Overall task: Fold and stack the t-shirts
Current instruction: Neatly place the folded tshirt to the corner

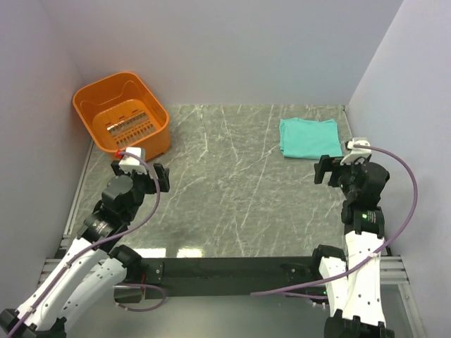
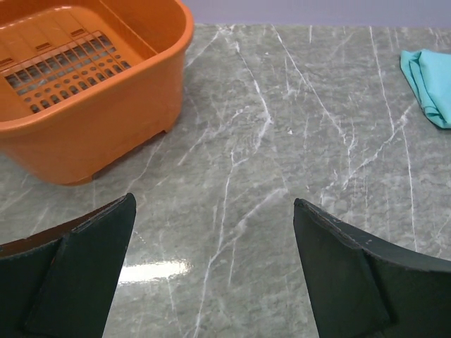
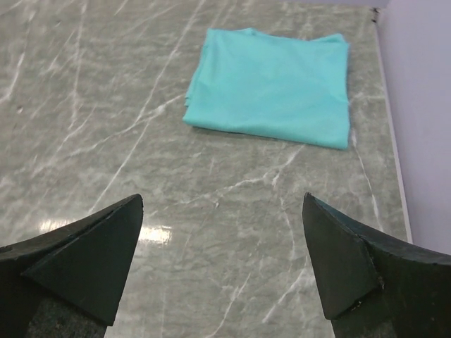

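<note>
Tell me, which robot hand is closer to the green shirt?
The right gripper: the folded t-shirt lies just ahead of it, while the left gripper sits beside the orange basket.

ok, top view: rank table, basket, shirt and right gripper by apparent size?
Largest to smallest:
1. table
2. basket
3. shirt
4. right gripper, which sits higher, nearer the camera, yet still looks smallest

A grey-green, white-veined marble tabletop (image 1: 232, 190) meets plain pale lilac walls (image 1: 225, 49) along its far, left and right edges, with a bright glare (image 1: 189, 251) by its near edge.
</note>
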### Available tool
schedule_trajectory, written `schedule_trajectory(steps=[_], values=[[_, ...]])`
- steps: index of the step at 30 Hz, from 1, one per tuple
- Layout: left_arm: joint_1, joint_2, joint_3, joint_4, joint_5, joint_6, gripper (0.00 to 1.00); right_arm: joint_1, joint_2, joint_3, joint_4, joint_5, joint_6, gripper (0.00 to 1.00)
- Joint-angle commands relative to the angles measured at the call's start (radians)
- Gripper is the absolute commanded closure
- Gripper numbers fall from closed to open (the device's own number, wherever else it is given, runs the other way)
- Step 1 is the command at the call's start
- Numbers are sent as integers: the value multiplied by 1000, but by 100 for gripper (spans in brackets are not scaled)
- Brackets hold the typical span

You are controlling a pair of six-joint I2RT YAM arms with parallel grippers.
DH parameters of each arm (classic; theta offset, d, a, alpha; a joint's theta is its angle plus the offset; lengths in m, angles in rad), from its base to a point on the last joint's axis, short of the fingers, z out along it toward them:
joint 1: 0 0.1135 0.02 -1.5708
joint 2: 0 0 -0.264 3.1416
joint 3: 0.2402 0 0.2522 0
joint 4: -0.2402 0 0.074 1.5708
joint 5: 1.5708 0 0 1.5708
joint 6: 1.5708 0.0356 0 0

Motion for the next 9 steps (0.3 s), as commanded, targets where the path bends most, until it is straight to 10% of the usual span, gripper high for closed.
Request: schedule_trajectory(steps=[1,9], values=[[5,-55,-16,-10,-63,-11,0,-5,-11,-12,74,147,142,0],[4,-54,-16,-27,-43,-8,1,-5,19,-19,102,189,179,0]])
